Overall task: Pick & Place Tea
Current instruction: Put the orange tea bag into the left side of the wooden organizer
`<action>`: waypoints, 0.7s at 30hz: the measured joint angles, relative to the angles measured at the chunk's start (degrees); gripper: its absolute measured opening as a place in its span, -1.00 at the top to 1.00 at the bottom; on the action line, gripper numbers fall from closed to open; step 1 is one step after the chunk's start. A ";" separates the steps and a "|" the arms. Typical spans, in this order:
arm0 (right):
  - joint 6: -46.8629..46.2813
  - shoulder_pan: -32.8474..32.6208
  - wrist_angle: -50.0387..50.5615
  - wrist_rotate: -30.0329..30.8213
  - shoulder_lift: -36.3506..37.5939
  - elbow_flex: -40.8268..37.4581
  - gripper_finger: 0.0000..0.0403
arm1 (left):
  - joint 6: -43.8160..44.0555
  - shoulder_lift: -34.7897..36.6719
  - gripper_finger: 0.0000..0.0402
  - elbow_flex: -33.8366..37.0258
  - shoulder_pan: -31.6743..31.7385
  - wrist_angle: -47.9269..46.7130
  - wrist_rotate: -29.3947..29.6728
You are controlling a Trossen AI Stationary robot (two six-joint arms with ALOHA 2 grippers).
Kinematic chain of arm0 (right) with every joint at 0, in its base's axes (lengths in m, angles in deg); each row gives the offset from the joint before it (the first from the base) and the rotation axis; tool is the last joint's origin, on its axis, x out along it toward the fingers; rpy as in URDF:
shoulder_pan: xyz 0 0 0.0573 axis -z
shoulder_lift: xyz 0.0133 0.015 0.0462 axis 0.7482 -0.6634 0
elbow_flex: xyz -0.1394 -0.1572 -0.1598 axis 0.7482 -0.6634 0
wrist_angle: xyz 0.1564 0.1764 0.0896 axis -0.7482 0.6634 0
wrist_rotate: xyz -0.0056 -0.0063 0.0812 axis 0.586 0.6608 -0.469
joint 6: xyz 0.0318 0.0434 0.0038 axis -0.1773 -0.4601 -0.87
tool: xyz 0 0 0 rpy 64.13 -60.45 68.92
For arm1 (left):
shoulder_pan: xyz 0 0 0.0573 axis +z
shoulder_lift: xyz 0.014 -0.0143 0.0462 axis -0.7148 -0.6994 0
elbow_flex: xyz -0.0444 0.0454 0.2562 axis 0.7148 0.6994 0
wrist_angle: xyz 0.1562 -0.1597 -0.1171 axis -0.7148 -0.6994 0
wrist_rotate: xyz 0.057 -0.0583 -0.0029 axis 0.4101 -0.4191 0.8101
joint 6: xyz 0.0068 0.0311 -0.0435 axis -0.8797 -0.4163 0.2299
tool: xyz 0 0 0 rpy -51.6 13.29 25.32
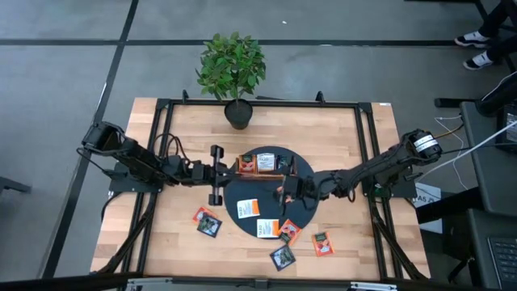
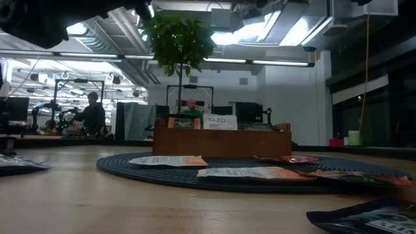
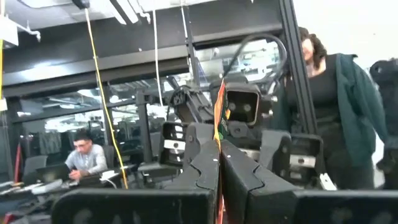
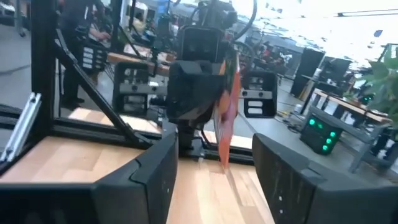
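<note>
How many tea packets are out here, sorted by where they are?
Loose sachets flat on table or mat: 8
Upright sachets in tray: 3
Orange sachet in left hand: 1
Total: 12

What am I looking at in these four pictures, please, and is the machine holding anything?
It is a robot with two dark arms at a wooden table. One camera looks straight down, one sits at table-top height, one rides on each wrist. On the table lie a round dark mat, a wooden tray, a potted plant and loose tea sachets. The left fingers are shut on an orange sachet, held edge-on; the right fingers, facing them, stand open and hold nothing.
</note>
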 joint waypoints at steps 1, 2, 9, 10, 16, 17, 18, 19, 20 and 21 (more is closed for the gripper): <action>-0.06 0.30 -0.26 -0.68 0.00 0.00 -0.03 | -0.68 0.00 0.99 -0.55 0.00 -1.01 -0.01; -0.06 0.57 -0.32 -0.78 0.00 0.00 -0.03 | -1.23 0.00 0.99 -1.00 0.00 -1.89 -0.02; -0.06 1.29 -0.85 -0.79 -0.02 0.00 -0.04 | -3.09 0.00 0.99 -4.34 0.00 -7.15 -0.01; -0.06 1.29 -0.87 -0.79 -0.02 0.00 -0.03 | -3.44 0.00 0.99 -4.47 0.00 -7.00 -0.01; -0.06 1.29 -1.39 -0.81 -0.02 0.00 0.25 | -3.95 0.00 0.99 -4.51 0.65 -7.25 0.01; -0.06 1.29 -1.78 -0.85 -0.02 0.01 0.33 | -3.91 0.00 0.99 -4.51 0.97 -7.64 0.03; -0.06 1.29 -1.85 -1.02 -0.02 0.02 0.41 | -3.89 0.00 0.99 -4.51 1.28 -7.72 0.04; -0.06 1.35 -1.81 -1.45 -0.02 0.02 0.50 | -3.86 0.00 0.99 -4.51 1.56 -7.71 0.03; -0.08 1.35 -1.76 -1.78 -0.02 0.02 0.59 | -3.77 0.00 0.99 -4.51 1.77 -7.71 -0.05; -0.08 1.35 -1.77 -1.86 -0.02 0.02 0.69 | -3.53 0.00 0.99 -4.51 2.04 -7.71 -0.46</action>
